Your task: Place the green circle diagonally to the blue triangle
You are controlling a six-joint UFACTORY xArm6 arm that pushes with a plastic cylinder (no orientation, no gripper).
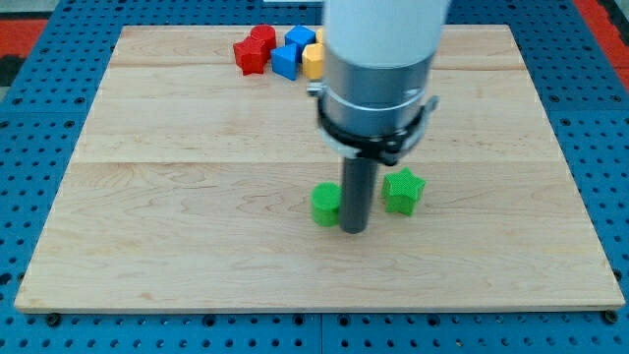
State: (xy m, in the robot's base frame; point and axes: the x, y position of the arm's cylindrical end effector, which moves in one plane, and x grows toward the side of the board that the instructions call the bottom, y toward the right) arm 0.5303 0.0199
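My tip (354, 230) rests on the wooden board (177, 197) just to the view's right of the green circle (325, 204), touching it or very nearly so; I cannot tell which. I have no claw to open or close (only a plain rod), so I hold nothing and can only shove. On the tip's other side, near but apart, sits the green star (404, 190).

I judge the task barely begun. The green circle lies around the middle of the board, toward the view's bottom, while the blues are up at the view's top edge in a tight cluster: two red blocks (254, 49), two blue blocks (291, 52) whose shapes I cannot read from here, and a yellow block (314, 60) partly hidden behind my arm. Which blue is the triangle I cannot say. Nearly the whole trip is left.

There is plenty of open wood between the circle and the cluster, nothing standing in the lane. My tip, though, is on the wrong side for a push toward the top; I would expect to come around below the circle first. The board's bottom edge is not far under it, and the cluster crowds the top edge, so the final nudge needs care not to scatter the neighbours.
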